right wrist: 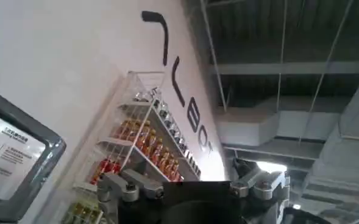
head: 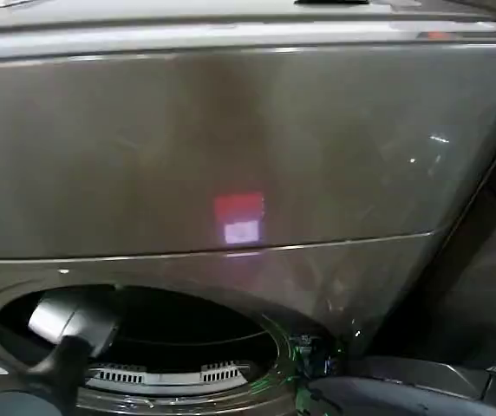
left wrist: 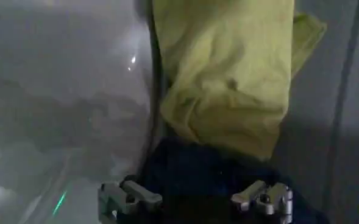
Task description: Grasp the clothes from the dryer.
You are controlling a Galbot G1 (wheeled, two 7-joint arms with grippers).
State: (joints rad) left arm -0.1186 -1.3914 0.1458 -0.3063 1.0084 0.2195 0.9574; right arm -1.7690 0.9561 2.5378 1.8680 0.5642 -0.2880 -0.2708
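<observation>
Inside the dryer drum, the left end effector hangs open over the navy cloth, the yellow-green cloth touching just beyond. Right end effector, open, faces a shelf of bottles.

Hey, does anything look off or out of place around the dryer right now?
Nothing stands out. The left gripper is open inside the dryer, fingers either side of the navy cloth, with the yellow-green cloth bunched just beyond. The right gripper points away, toward a shelf of bottles.
</observation>
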